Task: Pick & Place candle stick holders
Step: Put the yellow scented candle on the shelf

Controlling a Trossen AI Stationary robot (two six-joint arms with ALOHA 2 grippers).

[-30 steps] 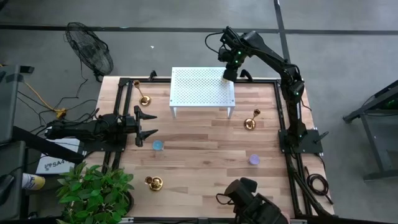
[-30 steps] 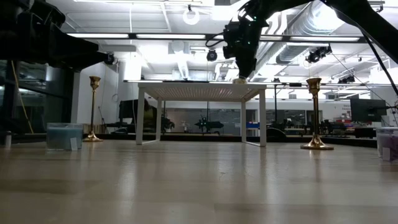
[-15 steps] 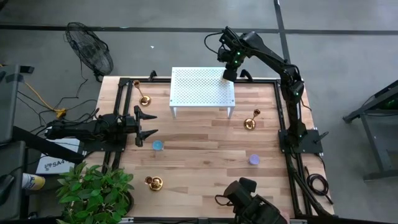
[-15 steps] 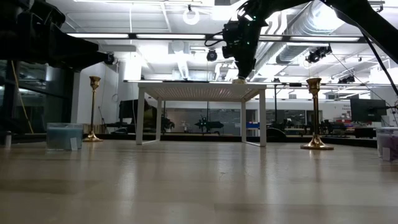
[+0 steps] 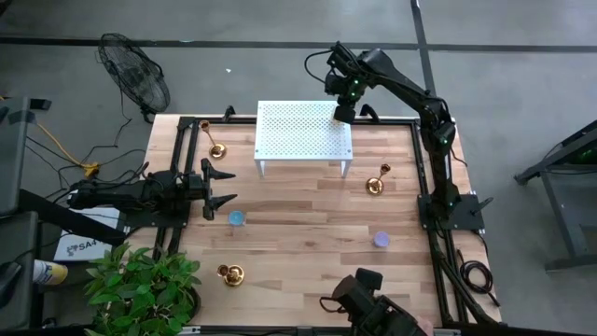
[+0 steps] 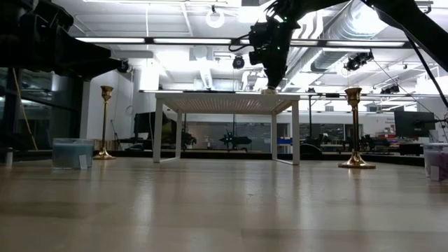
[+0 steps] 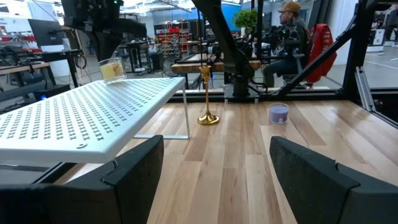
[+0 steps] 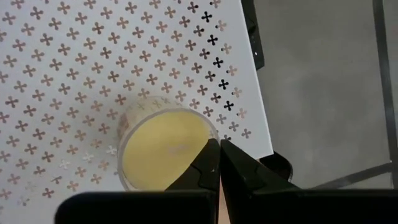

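- Brass candle stick holders standing upright, stems vertical, well apart on the wood table (image 5: pixel 308 233): one at far left (image 5: pixel 216 149), one at near left (image 5: pixel 230 273), one at right (image 5: pixel 376 183) just off the white perforated shelf (image 5: pixel 303 131).
- Sitting nearer to both left-side holders: left gripper (image 5: pixel 222 185), idling well above the table at the left edge between them, fingers spread wide, gripping nothing.
- Hovering over the shelf's far right corner: right gripper (image 5: pixel 343 112), pointing straight down, fingertips pinched together above a yellow candle (image 8: pixel 163 148), apparently carrying nothing; contact with the candle not clear.
- Lying toward the table's near side from the right gripper: right-hand holder, past the shelf edge and lower, on the tabletop; right arm clearly the closer one for it.
- Judging next reach: opening up first, then coming down along the vertical stem, or sideways across it.
- Resting on the table, unrelated: blue candle (image 5: pixel 237 218), purple candle (image 5: pixel 381 240).
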